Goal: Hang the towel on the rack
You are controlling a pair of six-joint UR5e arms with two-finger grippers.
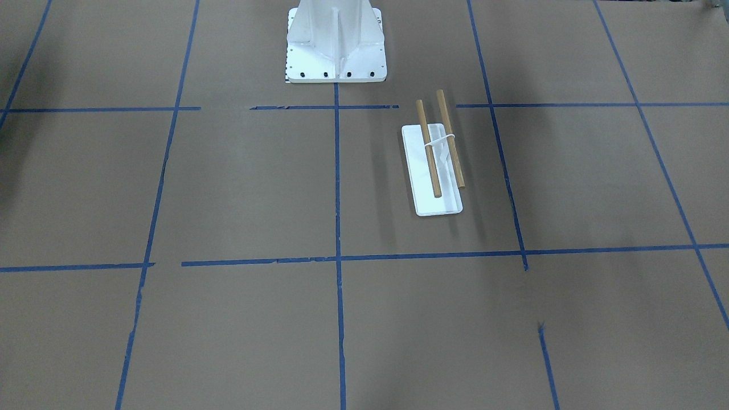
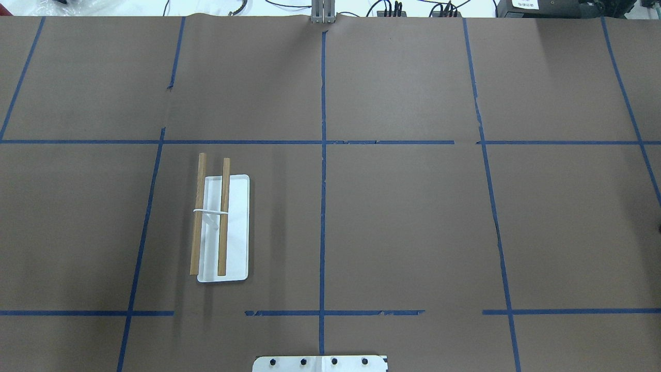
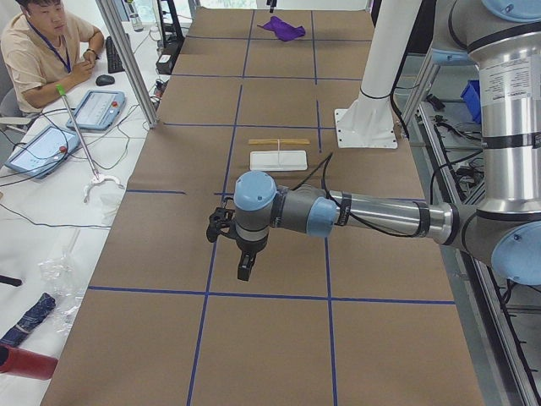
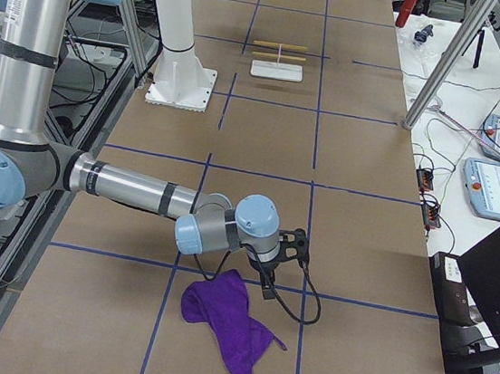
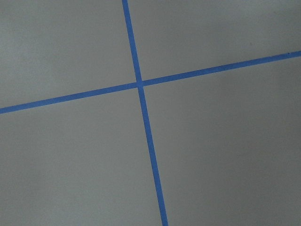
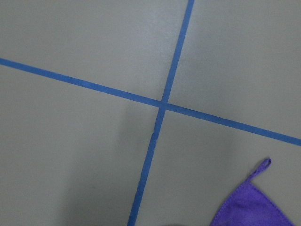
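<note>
The rack (image 1: 431,165) has two light-brown wooden dowels joined by a white bracket over a flat white base plate (image 1: 441,204). It stands bare on the brown table and also shows in the overhead view (image 2: 223,232) and both side views (image 3: 279,152) (image 4: 278,58). The purple towel (image 4: 225,316) lies crumpled at the table's right end, far from the rack; one corner shows in the right wrist view (image 6: 251,207). My right gripper (image 4: 266,271) hovers just beside the towel. My left gripper (image 3: 220,228) hovers over bare table at the left end. I cannot tell whether either is open or shut.
The large white metal pedestal (image 1: 336,45) with bolt holes stands at the robot side, near the rack. Blue tape lines (image 2: 323,206) grid the brown table. An operator (image 3: 42,51) sits with tablets beyond the table's far edge. A metal post (image 4: 442,69) stands there too.
</note>
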